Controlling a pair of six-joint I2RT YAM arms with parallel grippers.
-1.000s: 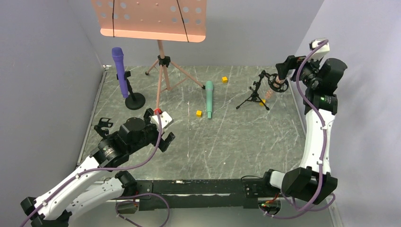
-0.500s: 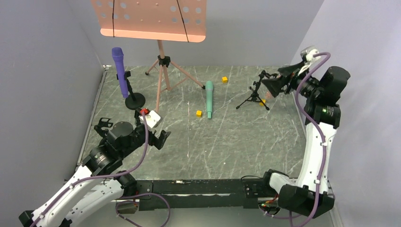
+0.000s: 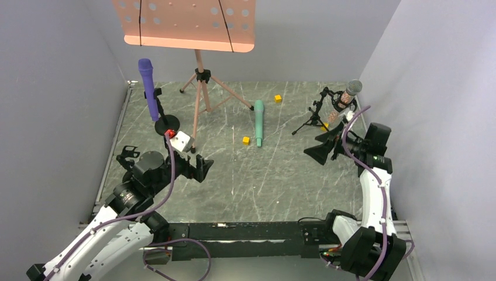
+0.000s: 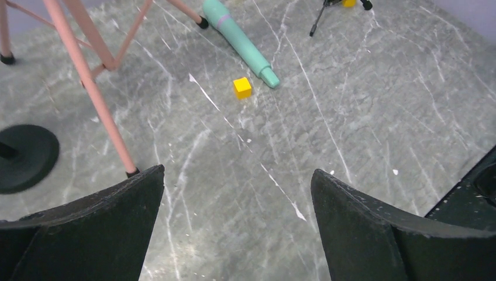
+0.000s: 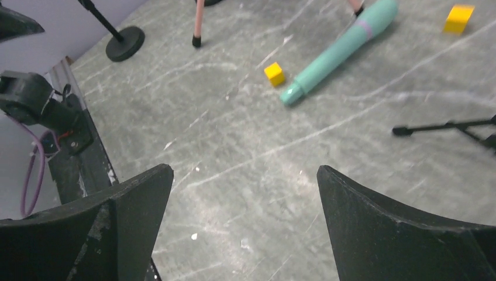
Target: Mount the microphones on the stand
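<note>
The purple microphone [image 3: 147,88] stands upright in a black round-base stand [image 3: 166,123] at the back left. In a small black tripod stand [image 3: 316,116] at the back right, the glittery microphone [image 3: 346,96] sits tilted, its silver head up. The teal microphone [image 3: 258,123] [image 4: 240,42] [image 5: 340,49] lies flat mid-table. My left gripper [image 3: 195,167] [image 4: 237,171] hovers open over bare table, near the music stand's leg. My right gripper [image 3: 320,147] [image 5: 245,170] is open too, nothing in it, just in front of the tripod stand.
A pink music stand [image 3: 190,23] on tripod legs [image 3: 202,88] [image 4: 93,88] fills the back. Small yellow cubes lie by the teal microphone [image 3: 246,140] [image 4: 242,87] [image 5: 274,74], farther back [image 3: 278,98] and under the tripod stand [image 3: 324,126]. Walls close in left, right and behind.
My right gripper has pulled back and down from the tripod stand, leaving the glittery microphone in its clip. The left arm has barely moved.
</note>
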